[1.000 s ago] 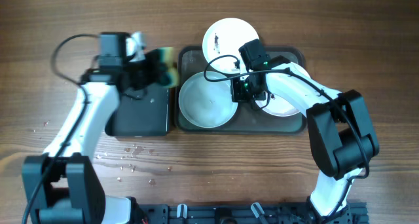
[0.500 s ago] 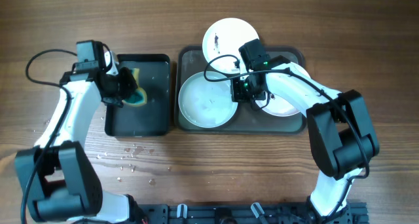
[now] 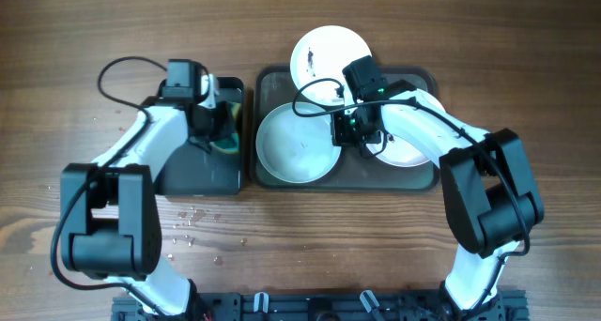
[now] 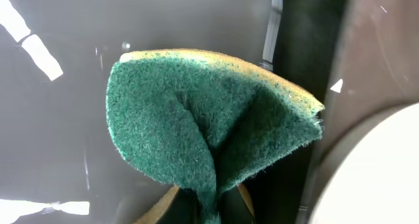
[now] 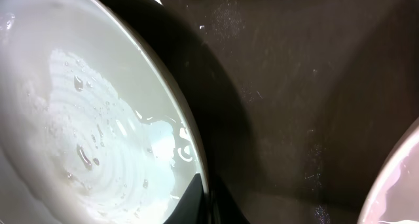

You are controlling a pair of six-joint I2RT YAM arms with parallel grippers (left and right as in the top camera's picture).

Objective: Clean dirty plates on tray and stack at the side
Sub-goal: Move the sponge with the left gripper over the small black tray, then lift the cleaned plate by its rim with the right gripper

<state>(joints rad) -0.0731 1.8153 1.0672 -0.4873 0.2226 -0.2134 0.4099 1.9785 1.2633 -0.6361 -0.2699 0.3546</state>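
Left fingers [image 3: 219, 127] are clamped on a folded sponge [image 3: 231, 126] and hold it over the right edge of the small black tray [image 3: 192, 175], just beside the large tray [image 3: 427, 178]. In the left wrist view the sponge [image 4: 203, 119] is creased down its middle, green face outward with a yellow layer along its upper edge, above the black tray's glossy floor [image 4: 52, 132].

The right fingers [image 3: 343, 133] are pinched on the right rim of the wet plate [image 3: 299, 145], which lies in the left half of the large tray. The right wrist view shows those fingers [image 5: 191, 199] meeting at the rim, with droplets and a film of water on the plate's inside [image 5: 85, 132].

Of the 3 plates, the smudged plate [image 3: 329, 51] lies across the tray's far rim, partly off it, with dark marks near its centre. The third plate [image 3: 411, 150] sits in the tray's right half, mostly hidden under the right arm. Water drops [image 3: 188, 215] dot the worktop [image 3: 526, 39] in front of the black tray.
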